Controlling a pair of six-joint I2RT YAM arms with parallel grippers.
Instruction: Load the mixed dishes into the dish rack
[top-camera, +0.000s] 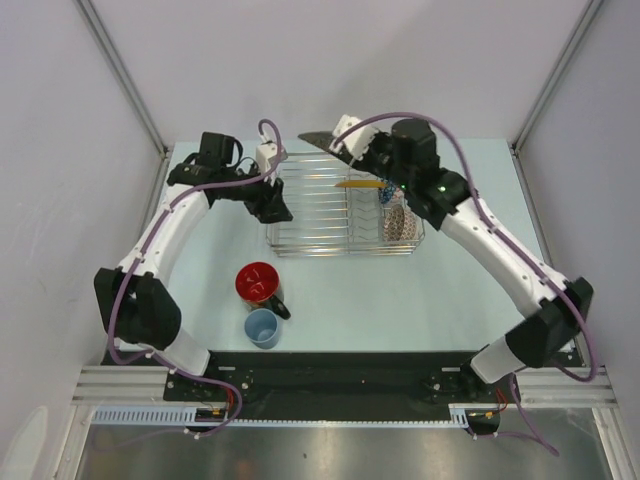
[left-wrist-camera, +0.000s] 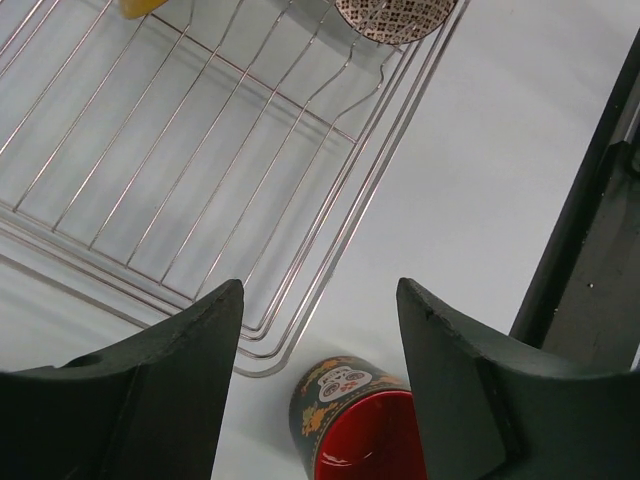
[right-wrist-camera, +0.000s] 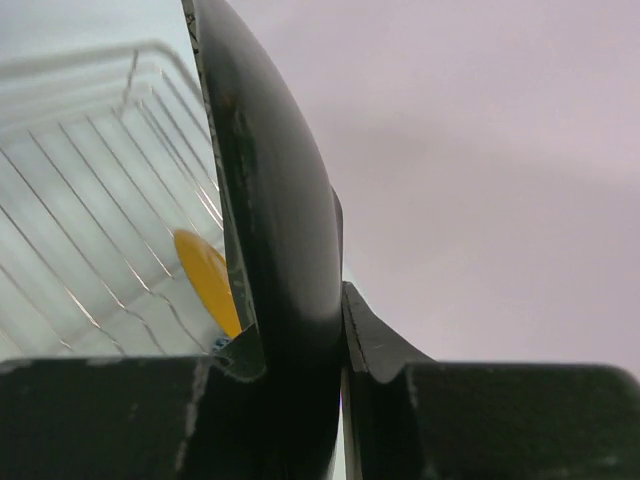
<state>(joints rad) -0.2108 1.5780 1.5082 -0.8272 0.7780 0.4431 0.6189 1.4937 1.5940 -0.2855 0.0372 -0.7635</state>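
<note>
The silver wire dish rack stands at mid-table. In it a yellow plate stands on edge, with a blue-patterned bowl and a pinkish-beige patterned bowl at its right end. My right gripper is shut on the dark square plate and holds it edge-up above the rack's far side. That plate fills the right wrist view between the jaws. My left gripper is open and empty at the rack's left side. The red-inside skull mug and the light-blue cup stand on the table.
In the left wrist view the open gripper hangs over the rack's corner, with the mug below and the pinkish bowl at the top. Grey walls enclose the table on three sides.
</note>
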